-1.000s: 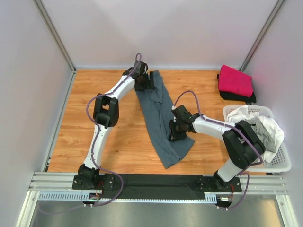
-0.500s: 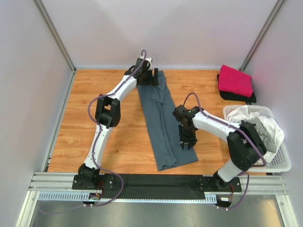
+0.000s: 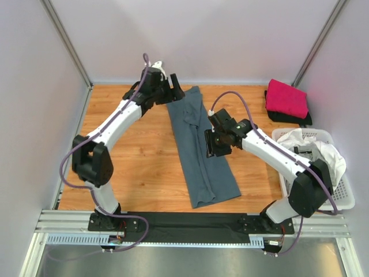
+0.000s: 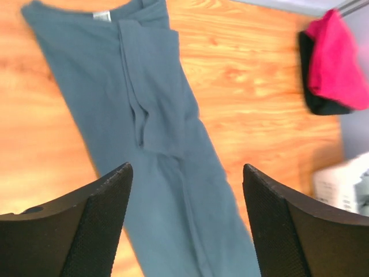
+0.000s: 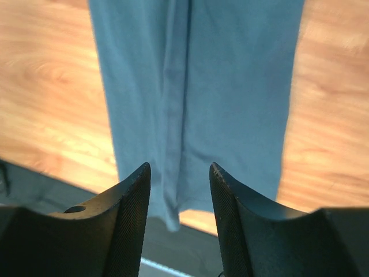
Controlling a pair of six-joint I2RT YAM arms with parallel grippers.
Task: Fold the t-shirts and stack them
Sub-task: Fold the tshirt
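Observation:
The slate blue-grey t-shirt (image 3: 202, 150) lies flat on the wooden table, folded lengthwise into a long strip, collar at the far end. It also shows in the left wrist view (image 4: 150, 109) and the right wrist view (image 5: 230, 81). My left gripper (image 3: 174, 92) is open and empty, raised just left of the collar end (image 4: 185, 173). My right gripper (image 3: 214, 144) is open and empty, hovering over the strip's middle (image 5: 180, 170). A folded magenta-pink t-shirt (image 3: 285, 97) lies on a black one (image 3: 290, 119) at the far right.
A white lattice basket (image 3: 340, 199) at the right edge holds crumpled white (image 3: 331, 156) and light grey (image 3: 314, 158) shirts. The black base rail (image 3: 190, 222) runs along the near edge, close to the strip's hem. Grey walls enclose the table.
The left arm swung out to the left and its gripper drew back slightly from the collar. The right gripper moved from the strip's lower right edge up over its middle. The shirt lies straighter.

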